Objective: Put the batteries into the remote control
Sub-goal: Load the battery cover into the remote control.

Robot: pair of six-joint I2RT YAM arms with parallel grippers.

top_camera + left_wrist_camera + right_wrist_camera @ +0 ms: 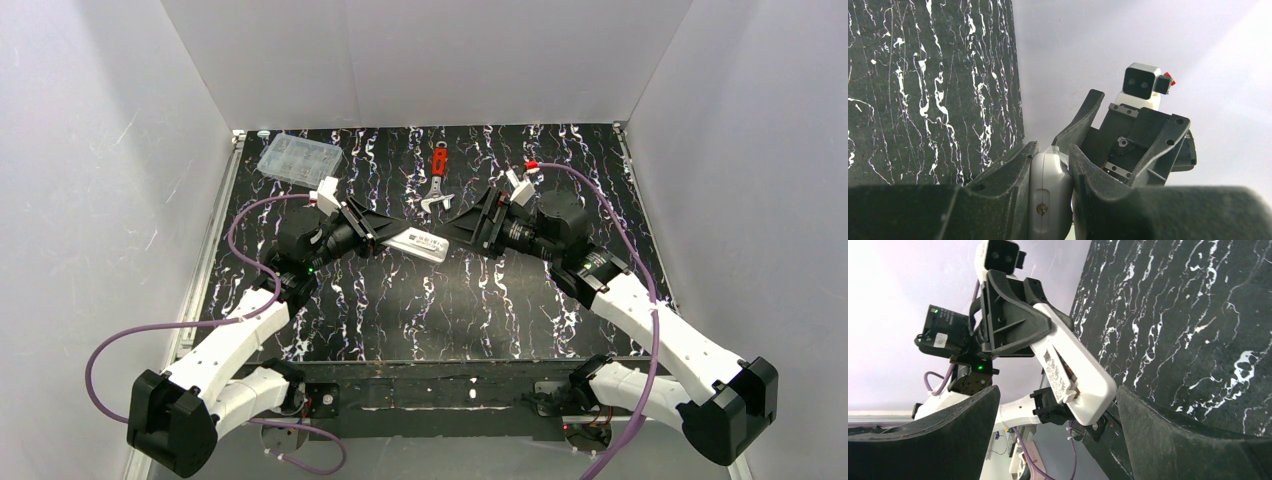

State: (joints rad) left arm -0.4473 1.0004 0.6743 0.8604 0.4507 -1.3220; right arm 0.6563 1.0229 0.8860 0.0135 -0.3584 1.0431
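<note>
My left gripper is shut on one end of the white remote control and holds it above the table, pointing right. In the left wrist view the remote is clamped edge-on between the fingers of that gripper. My right gripper is open, and its jaws straddle the remote's free end without touching it. In the right wrist view the remote shows its back, with a printed label and a dark, narrow recess, between the spread fingers of that gripper. No loose batteries show in any view.
A clear plastic compartment box sits at the back left of the black marbled mat. A red-handled wrench lies at the back middle. White walls enclose the table on three sides.
</note>
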